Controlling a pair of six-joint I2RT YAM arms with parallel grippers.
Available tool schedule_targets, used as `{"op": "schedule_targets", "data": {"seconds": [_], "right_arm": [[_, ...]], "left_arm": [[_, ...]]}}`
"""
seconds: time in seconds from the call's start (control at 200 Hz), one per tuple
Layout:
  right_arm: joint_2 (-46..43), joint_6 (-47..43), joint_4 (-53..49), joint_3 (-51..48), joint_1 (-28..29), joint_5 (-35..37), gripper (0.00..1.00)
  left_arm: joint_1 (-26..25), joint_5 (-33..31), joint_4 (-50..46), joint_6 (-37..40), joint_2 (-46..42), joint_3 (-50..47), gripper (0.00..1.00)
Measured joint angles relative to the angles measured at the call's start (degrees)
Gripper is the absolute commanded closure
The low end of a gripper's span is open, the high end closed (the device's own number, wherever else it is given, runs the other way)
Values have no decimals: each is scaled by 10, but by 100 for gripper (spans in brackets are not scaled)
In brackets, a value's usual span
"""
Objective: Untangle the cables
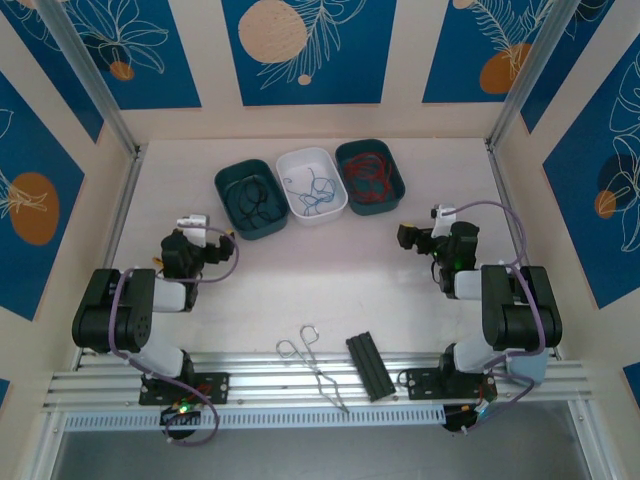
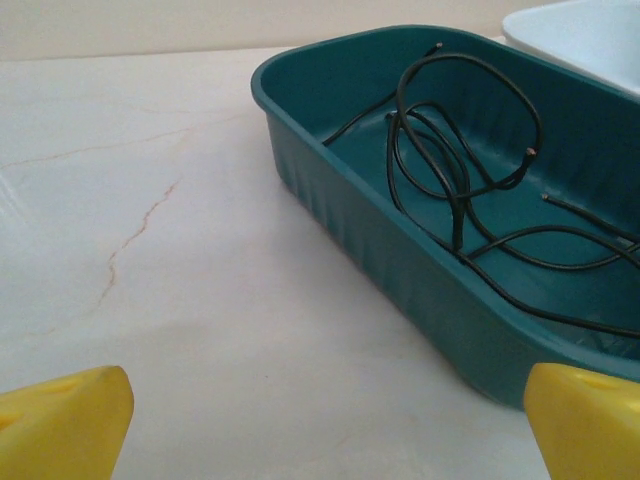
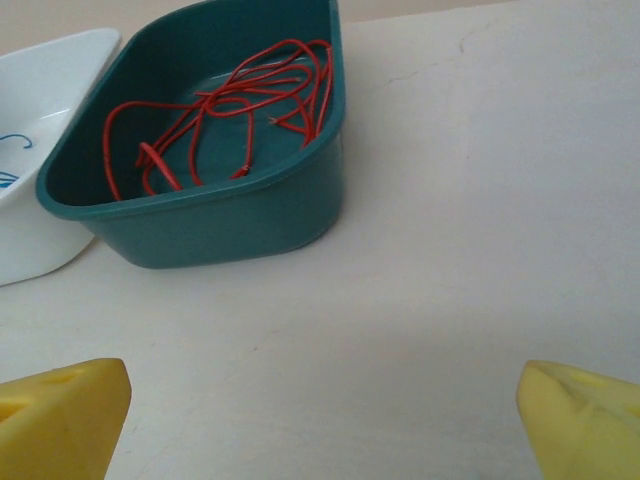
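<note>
Find black cables (image 2: 458, 195) in left teal tray (image 2: 330, 190), blue cables (image 1: 312, 188) in white tray (image 1: 300, 154), red cables (image 3: 230, 98) in right teal tray (image 3: 230, 225). Expect light, springy, slippery strands; pinch a raised loop. Gaping wide, empty: left claw (image 2: 330, 420), right claw (image 3: 320, 420).

We note the left arm (image 1: 125, 315) and right arm (image 1: 515, 315) share black joints and white links. A lilac cable (image 1: 236, 260) loops along each; claw fingertips (image 2: 62, 425) are yellow.

Looks like a robotics lab cell; boxed in by blue leaf-print wall panels (image 1: 308, 50); framed with aluminium rails (image 1: 300, 385); fitted with a bolted-down left arm (image 1: 130, 310) and right arm (image 1: 512, 312).
</note>
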Motion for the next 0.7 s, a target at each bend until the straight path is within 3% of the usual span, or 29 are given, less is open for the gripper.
{"op": "schedule_targets", "data": {"seconds": [0.7], "right_arm": [[0, 17, 5, 2, 43, 182, 1]], "left_arm": [[0, 12, -12, 1, 0, 5, 0]]}}
